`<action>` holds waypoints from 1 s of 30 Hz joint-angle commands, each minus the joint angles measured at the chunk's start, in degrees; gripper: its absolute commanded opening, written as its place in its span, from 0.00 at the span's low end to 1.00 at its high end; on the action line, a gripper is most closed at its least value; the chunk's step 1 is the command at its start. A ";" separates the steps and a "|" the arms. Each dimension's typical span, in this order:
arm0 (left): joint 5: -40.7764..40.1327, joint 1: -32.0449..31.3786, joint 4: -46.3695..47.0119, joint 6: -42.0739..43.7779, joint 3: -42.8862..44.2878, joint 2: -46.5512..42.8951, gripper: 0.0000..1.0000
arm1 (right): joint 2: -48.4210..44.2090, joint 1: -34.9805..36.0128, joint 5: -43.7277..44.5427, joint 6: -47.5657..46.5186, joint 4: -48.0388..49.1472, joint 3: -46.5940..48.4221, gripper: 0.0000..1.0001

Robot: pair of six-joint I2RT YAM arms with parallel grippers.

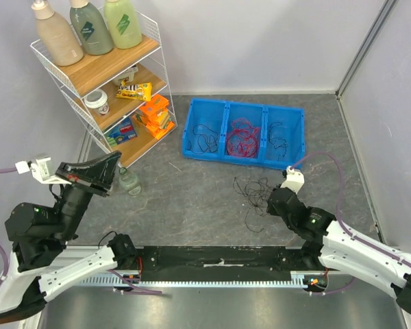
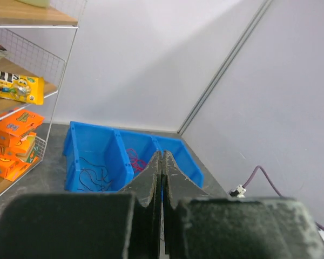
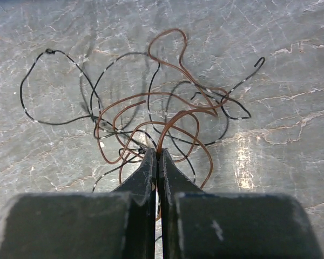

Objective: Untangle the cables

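Your right tool [image 3: 157, 154] was pinched on a strand of the cables [image 3: 151, 108], loose on the desk [image 1: 192, 199] mid-frame; your left tool [image 2: 161, 162] hung lower left, pressed together, gripping nothing.

Upper centre, the bin [image 1: 240, 159] was bright blue, with red cables [image 1: 241, 139] in its middle compartment. Below it, loose cables [image 3: 151, 96] ran black and reddish-brown over a grey, marble-veined tabletop [image 1: 185, 199]. Upper left sat orange boxes [image 1: 155, 113].
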 commanded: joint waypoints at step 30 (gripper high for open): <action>44.16 7.45 36.04 -28.32 0.68 83.28 0.87 | -2.21 -0.13 -12.99 -10.85 1.42 4.19 0.59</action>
